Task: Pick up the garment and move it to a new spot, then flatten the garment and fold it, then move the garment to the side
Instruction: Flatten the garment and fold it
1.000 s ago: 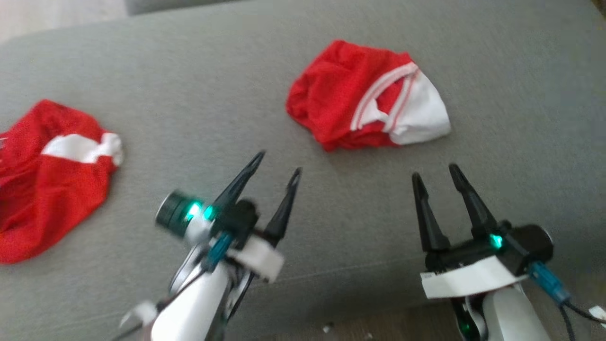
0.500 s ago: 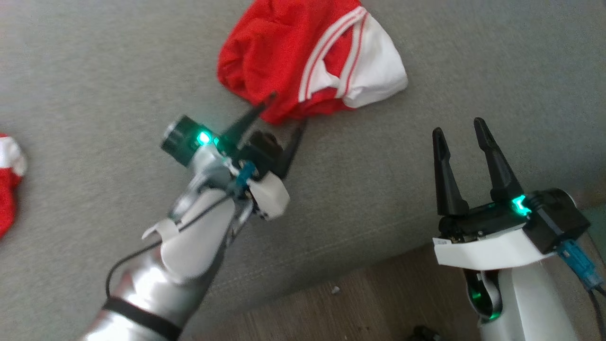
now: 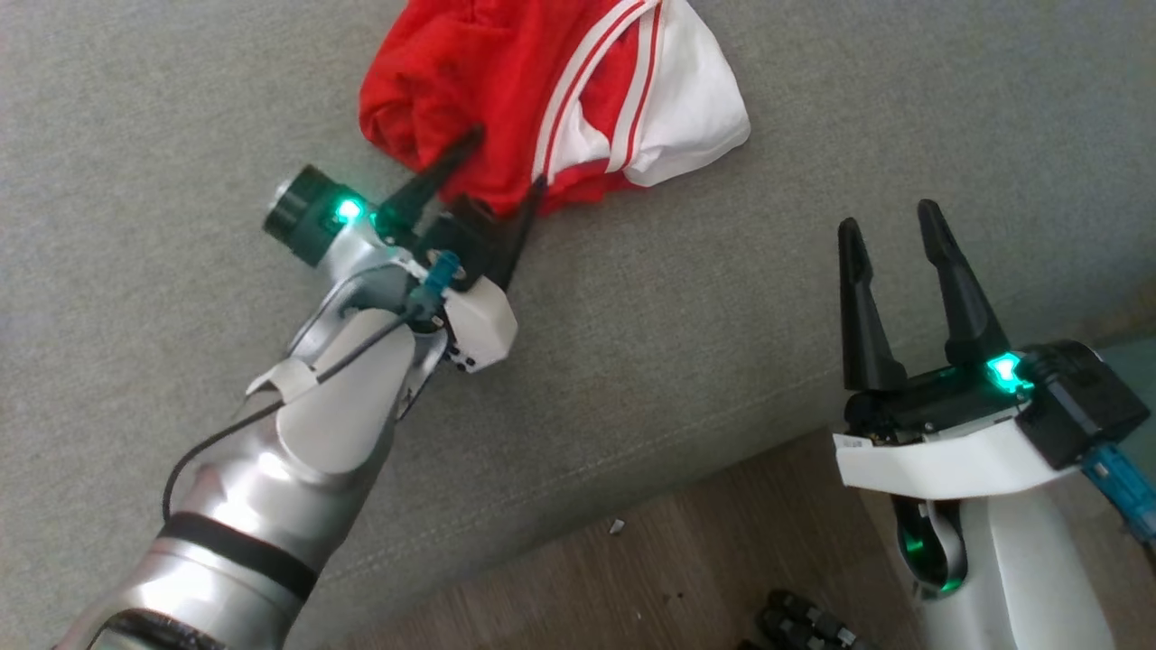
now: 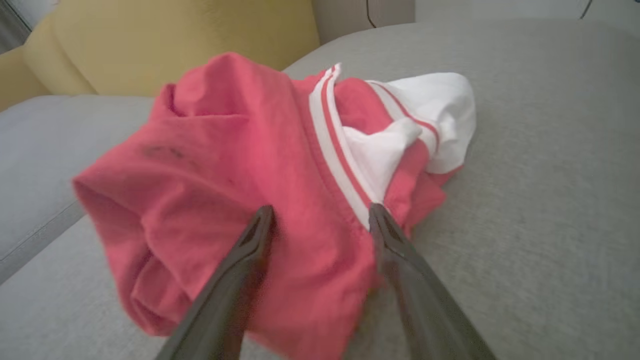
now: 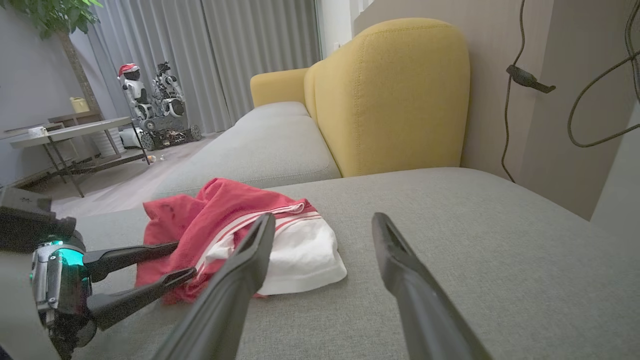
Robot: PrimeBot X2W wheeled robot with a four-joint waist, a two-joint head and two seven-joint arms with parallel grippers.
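The garment (image 3: 506,72) is a crumpled red piece with white panels and stripes, lying on the grey sofa cushion (image 3: 181,108). My left gripper (image 3: 506,161) is open with its fingertips at the garment's near red edge. In the left wrist view the two fingers straddle a red fold of the garment (image 4: 225,150), and the gripper (image 4: 321,210) has not closed on it. My right gripper (image 3: 890,218) stands open over the cushion's front edge, apart from the cloth. The right wrist view shows the garment (image 5: 225,210) ahead left of the right gripper (image 5: 324,218), with the left gripper (image 5: 184,258) at its edge.
The cushion's front edge (image 3: 632,469) runs diagonally, with wooden floor (image 3: 686,578) below it. A yellow backrest (image 5: 390,95) rises behind the cushion. Cables (image 5: 590,125) hang on the wall at the right. A low table (image 5: 75,130) stands far off at the left.
The head camera has swung, so the whole picture shifted. My left arm has reached forward, bringing its open fingers onto the garment's near edge. The right gripper stays open.
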